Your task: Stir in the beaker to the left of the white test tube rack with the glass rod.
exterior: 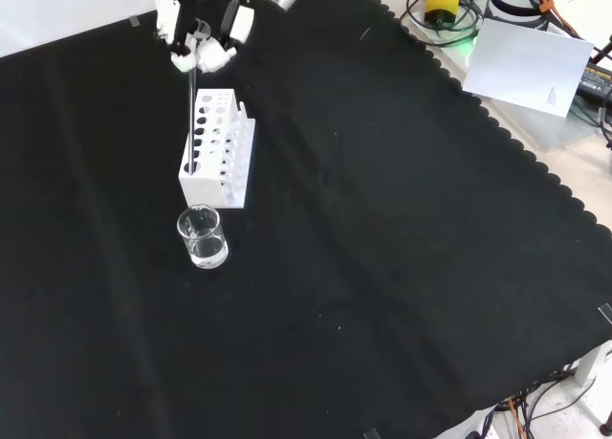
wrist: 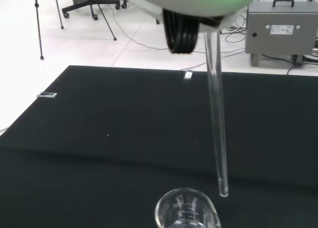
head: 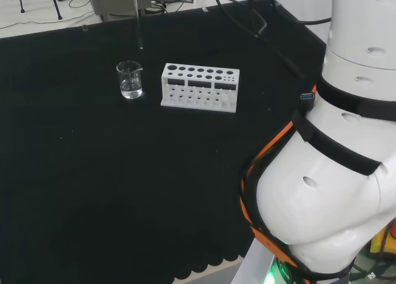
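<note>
Below, at the wrist view's lower centre, the beaker (wrist: 188,210) stands open-mouthed, a little clear liquid visible in it in the head view. Just beyond, the glass rod (wrist: 217,114) hangs nearly upright, its tip above and slightly past the rim. At the upper left of the front view, the hand (exterior: 201,37) has its fingers curled around the rod's top, behind the white test tube rack (exterior: 218,149). Good stirring probably requires centring the tip over the mouth, then lowering it straight before circling gently, clear of the glass wall.
</note>
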Robot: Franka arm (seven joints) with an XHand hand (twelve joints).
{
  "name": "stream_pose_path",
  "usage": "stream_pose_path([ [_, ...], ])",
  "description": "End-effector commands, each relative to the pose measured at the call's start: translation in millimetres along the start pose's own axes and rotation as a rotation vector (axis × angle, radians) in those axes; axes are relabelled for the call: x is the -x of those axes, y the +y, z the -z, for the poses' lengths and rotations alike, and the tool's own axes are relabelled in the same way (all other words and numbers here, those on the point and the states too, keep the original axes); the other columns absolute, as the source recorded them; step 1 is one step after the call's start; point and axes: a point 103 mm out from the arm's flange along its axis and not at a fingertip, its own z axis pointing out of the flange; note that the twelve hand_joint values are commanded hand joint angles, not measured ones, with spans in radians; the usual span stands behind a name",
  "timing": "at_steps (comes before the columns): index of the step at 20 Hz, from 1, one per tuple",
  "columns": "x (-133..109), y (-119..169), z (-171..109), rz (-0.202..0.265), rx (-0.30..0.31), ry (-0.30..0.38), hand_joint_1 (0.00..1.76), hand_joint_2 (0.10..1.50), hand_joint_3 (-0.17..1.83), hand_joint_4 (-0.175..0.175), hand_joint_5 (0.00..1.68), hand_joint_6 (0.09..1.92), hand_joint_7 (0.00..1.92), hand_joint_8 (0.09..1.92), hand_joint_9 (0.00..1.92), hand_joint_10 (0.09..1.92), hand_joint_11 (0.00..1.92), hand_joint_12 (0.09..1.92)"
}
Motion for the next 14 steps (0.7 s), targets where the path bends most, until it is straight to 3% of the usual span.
stream_pose_path([
  [1,-12,11,-11,0.033,-0.014,0.025,1.31,0.67,0.74,-0.175,1.20,0.54,1.16,1.19,1.67,0.85,1.57,0.76],
  [14,-19,33,-49,0.064,-0.050,0.058,1.31,0.67,0.74,-0.175,1.21,0.54,1.16,1.19,1.68,0.84,1.57,0.76],
])
